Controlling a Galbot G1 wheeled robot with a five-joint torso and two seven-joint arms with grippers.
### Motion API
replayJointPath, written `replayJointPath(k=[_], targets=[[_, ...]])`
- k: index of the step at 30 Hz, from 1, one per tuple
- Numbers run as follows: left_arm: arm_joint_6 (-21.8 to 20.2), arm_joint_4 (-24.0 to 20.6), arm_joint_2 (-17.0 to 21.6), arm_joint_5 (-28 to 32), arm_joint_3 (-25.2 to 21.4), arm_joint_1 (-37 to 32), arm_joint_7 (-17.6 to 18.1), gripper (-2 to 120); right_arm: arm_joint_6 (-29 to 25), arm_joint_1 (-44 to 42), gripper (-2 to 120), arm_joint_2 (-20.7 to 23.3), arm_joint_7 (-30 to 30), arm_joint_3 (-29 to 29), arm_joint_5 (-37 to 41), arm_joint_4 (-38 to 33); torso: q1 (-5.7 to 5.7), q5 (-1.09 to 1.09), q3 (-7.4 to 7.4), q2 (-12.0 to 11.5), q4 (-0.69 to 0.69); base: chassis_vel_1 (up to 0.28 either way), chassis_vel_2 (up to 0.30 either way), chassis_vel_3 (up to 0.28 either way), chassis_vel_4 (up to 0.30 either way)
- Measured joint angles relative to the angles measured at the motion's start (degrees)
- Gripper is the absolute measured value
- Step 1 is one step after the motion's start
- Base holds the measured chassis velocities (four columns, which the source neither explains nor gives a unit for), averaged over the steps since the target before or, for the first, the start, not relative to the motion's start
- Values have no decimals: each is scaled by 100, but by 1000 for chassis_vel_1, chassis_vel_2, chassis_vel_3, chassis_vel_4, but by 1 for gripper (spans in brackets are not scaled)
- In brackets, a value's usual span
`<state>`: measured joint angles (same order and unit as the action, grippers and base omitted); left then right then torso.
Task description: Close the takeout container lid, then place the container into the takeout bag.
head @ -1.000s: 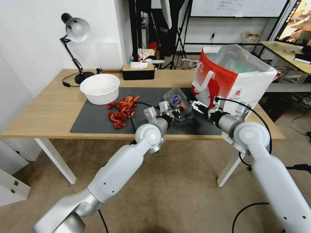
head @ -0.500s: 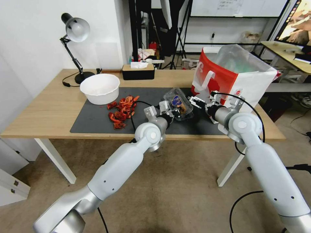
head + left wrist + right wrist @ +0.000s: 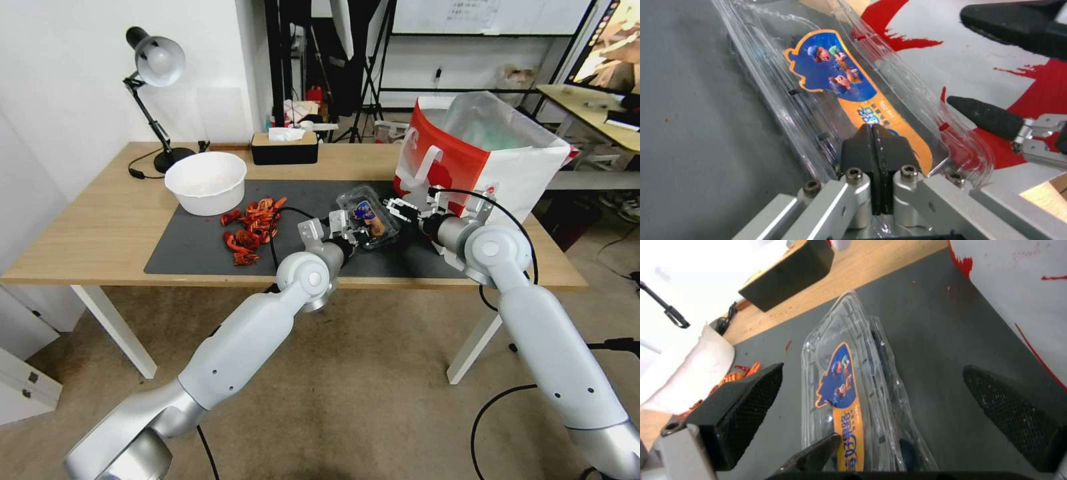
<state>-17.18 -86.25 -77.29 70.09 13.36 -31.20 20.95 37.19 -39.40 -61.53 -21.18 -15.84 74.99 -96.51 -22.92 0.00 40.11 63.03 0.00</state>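
Takeout container [image 3: 369, 221] sat mid-frame on the dark mat [image 3: 200, 250], tilted, labelled lid [image 3: 840, 86] folded down over the empty tray. Left gripper [image 3: 350, 233] was shut and pressing on the container's lid, pads [image 3: 873, 146] pressed together. Right gripper [image 3: 393, 207] stood just right of the container, fingers [image 3: 1009, 413] spread wide, straddling it. Takeout bag [image 3: 480, 157] stood upright at upper right, close behind the right gripper.

Takeout container [image 3: 369, 219] on mat [image 3: 200, 247], left of takeout bag [image 3: 483, 167].
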Motion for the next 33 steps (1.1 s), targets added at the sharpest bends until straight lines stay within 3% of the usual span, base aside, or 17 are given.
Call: replayJointPath(k=[6,16,33], targets=[[-14,17,-2,-3,34,29,17,0,165,119,100,20,129,50,1,204,0,0,0,0,0,0,0,0,0],[-11,18,-7,-1,95,62,30,0,469,482,100,224,938,372,9,820,0,0,0,0,0,0,0,0,0],[16,41,1,23,118,103,29,0,476,671,100,268,1235,677,-71,1206,0,0,0,0,0,0,0,0,0]])
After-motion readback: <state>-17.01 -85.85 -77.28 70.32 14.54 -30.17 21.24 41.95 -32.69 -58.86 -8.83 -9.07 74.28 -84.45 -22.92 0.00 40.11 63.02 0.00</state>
